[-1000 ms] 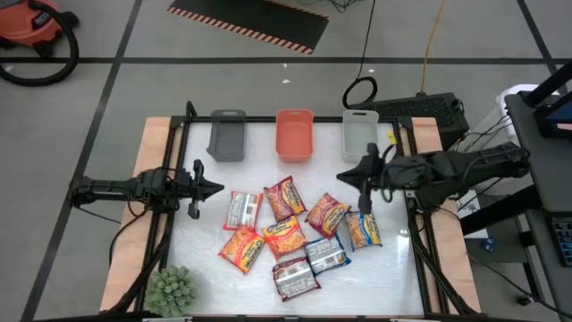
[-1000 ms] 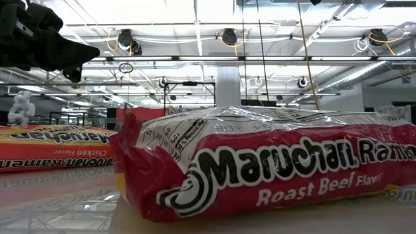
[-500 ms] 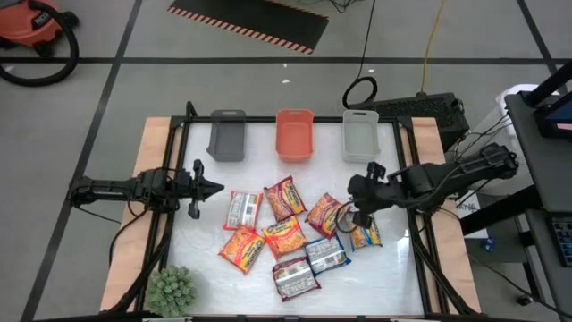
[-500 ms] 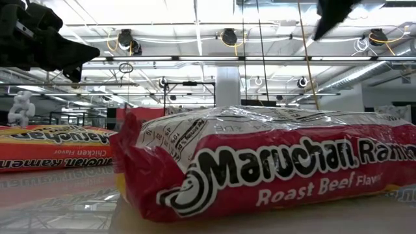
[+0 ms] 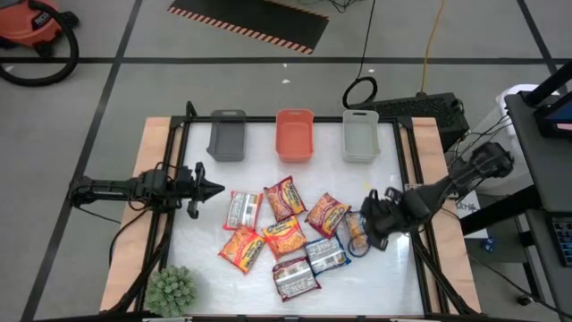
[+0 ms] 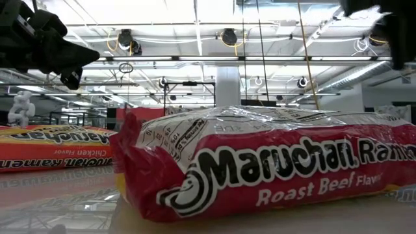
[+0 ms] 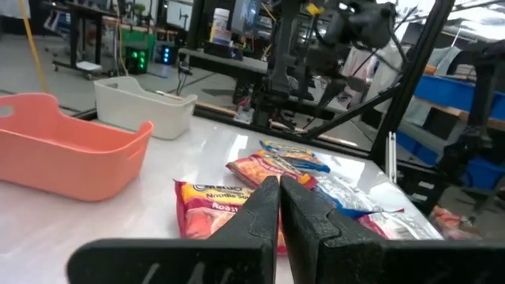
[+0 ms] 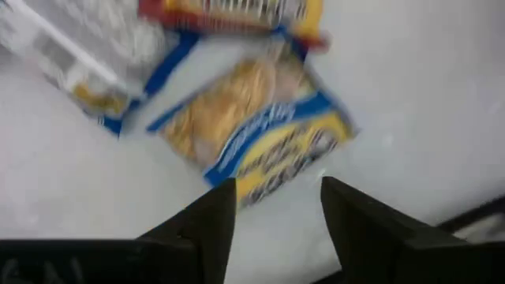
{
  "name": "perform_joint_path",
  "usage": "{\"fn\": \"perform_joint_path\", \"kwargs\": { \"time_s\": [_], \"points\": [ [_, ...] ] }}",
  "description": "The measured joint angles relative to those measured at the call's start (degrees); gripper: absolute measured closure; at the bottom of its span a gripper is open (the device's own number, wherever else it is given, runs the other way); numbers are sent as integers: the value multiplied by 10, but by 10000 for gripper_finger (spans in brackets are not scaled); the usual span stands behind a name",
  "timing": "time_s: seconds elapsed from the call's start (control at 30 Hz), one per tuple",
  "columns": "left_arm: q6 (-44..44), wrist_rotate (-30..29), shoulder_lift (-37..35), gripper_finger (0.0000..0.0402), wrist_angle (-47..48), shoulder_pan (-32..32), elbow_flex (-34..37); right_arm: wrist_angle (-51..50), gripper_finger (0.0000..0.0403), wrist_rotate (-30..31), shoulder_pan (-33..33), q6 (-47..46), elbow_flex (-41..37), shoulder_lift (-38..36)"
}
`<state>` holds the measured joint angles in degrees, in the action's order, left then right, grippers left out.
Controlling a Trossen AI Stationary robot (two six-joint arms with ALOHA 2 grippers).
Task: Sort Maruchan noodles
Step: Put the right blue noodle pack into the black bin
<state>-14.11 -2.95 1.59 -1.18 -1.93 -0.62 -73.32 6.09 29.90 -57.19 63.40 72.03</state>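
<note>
High view: right gripper [image 5: 368, 221] over the blue-yellow packet [image 5: 358, 231], partly covering it — crinkly packet pile [image 5: 284, 234] lies near the orange bin [image 5: 294, 135].

Low view: red Roast Beef packet [image 6: 273, 166] cut off at frame edge.

Left wrist view: left gripper [image 7: 279, 207] clenched, empty.

Right wrist view: fingers [image 8: 207, 219] spread, packet [image 8: 260, 136] blurred beyond them.

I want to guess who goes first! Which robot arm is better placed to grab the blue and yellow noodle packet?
Probably the right. The right gripper hangs right by the blue-yellow packet with jaws open, while the left gripper waits shut at the table's left side.

White table [image 5: 201, 259] with scattered noodle packets [image 5: 284, 234], three bins [image 5: 294, 135] and a green plant [image 5: 170, 290]
</note>
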Motion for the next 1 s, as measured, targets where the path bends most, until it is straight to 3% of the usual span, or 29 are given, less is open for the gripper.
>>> {"fn": "perform_joint_path", "kwargs": {
  "time_s": [0.17,0.47,0.73,1.0],
  "points": [
    [6,3,3,382,2,0,0,61,206,-19,71,-124,-38,1],
    [1,17,3,382,5,-1,0,141,179,1,171,-197,-106,37],
    [9,16,3,382,6,0,0,177,142,-1,182,-215,-161,74],
    [9,16,3,382,6,0,0,281,138,1,180,-238,-234,75]
  ]
}}
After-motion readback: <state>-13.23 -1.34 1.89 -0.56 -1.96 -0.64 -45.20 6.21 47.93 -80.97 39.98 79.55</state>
